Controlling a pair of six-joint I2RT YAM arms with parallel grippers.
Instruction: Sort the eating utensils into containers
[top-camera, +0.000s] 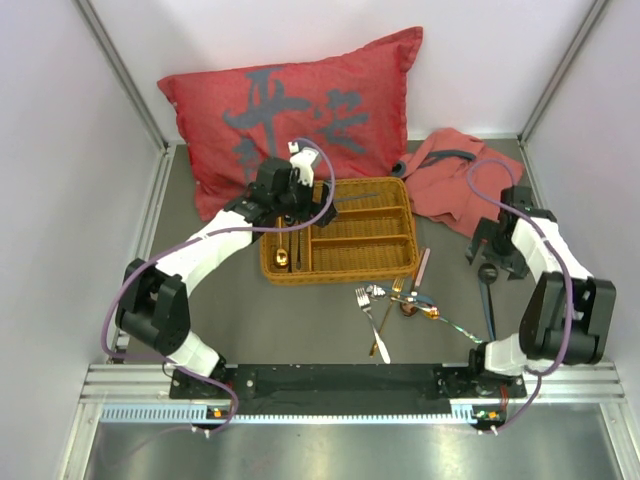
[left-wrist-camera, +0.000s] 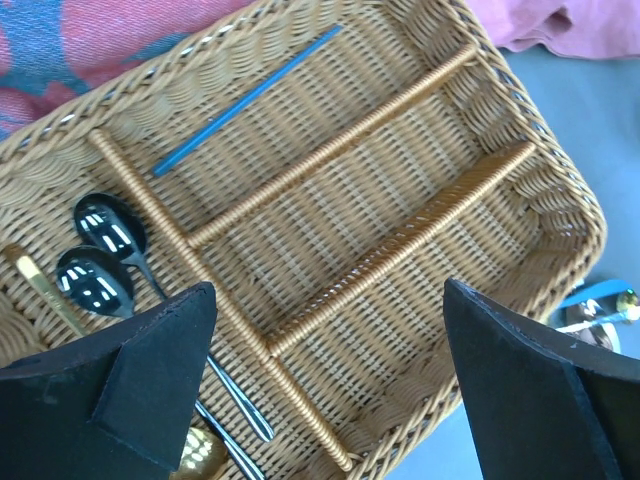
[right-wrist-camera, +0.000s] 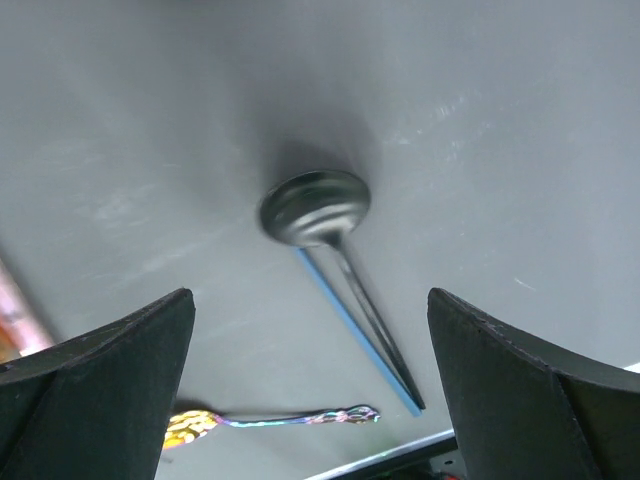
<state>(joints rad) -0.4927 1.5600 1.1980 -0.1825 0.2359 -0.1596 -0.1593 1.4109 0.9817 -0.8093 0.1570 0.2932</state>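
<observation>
Tan woven wicker cutlery tray (top-camera: 345, 276) is set mid-table, just in front of a large red cushion (top-camera: 290, 110).

Left gripper (left-wrist-camera: 328, 300) is held above the tray's left end, jaws wide apart with nothing between them. This is judged a drop-off position, since like pieces are gathered below it. Two glossy black spoons (left-wrist-camera: 95, 283) and a slim gold utensil (left-wrist-camera: 35, 278) are laid side by side in the long compartment. A thin blue chopstick (left-wrist-camera: 245, 100) is kept apart in the short compartment nearest the cushion.

Right gripper (right-wrist-camera: 310, 295) is poised over the grey table (top-camera: 300, 320), fingers spread and nothing gripped. It is lined up on a dark grey metal spoon (right-wrist-camera: 315, 208) that lies flat. A second blue chopstick (right-wrist-camera: 355, 335) is seen close along the spoon's handle, so a double pick-up is judged possible.

A loose cluster of silver and gold forks and spoons (top-camera: 400, 300) is seen near the tray's front right corner, unsorted. The sorting is judged well short of finished.
</observation>
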